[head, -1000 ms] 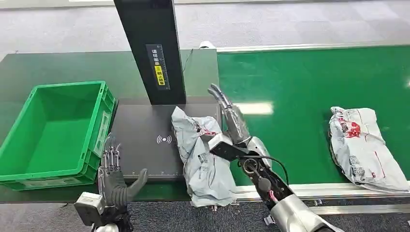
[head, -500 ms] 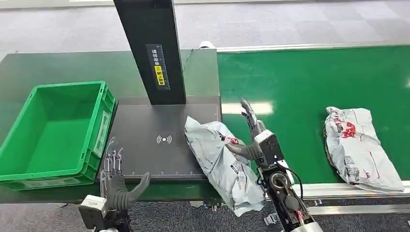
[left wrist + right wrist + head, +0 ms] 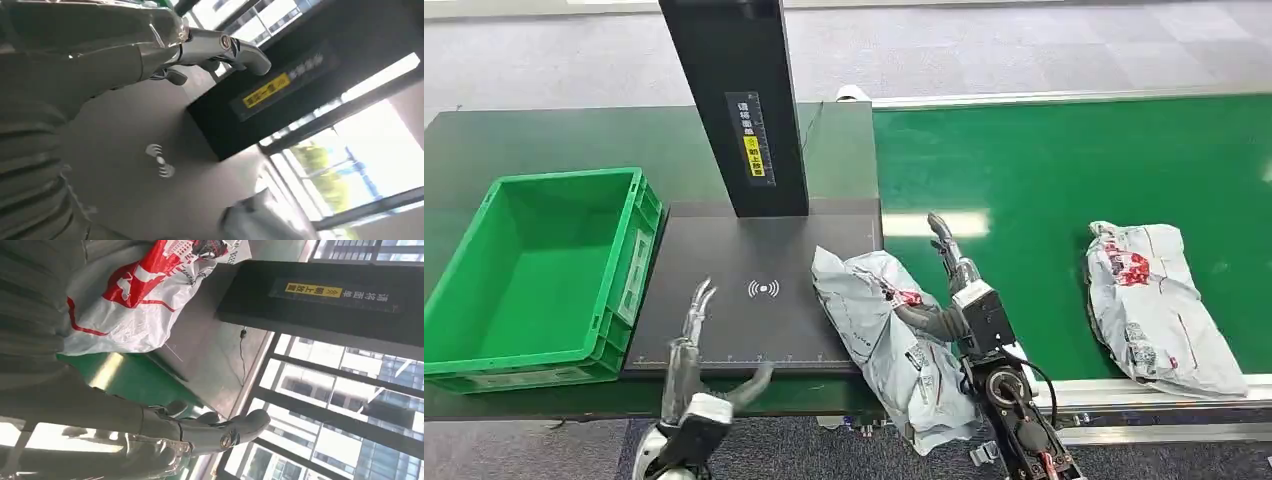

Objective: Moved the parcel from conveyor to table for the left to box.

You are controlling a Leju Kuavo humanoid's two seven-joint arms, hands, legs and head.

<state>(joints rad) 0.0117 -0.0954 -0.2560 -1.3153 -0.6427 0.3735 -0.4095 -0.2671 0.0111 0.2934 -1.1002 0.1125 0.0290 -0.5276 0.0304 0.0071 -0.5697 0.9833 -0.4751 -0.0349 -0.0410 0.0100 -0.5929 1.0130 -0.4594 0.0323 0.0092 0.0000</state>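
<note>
Grey parcel [image 3: 889, 340] lies across the scanner pad [image 3: 744, 300] edge, one end overhanging the tabletop. Right hand [image 3: 949, 290] rests beside it, fingers spread, holding nothing. Left hand [image 3: 699, 350] is open over the pad, likely set to box it into the green crate [image 3: 534, 270].

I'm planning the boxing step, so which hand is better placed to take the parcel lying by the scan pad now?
Probably the left hand: open over the black pad, between the parcel and green crate.
</note>
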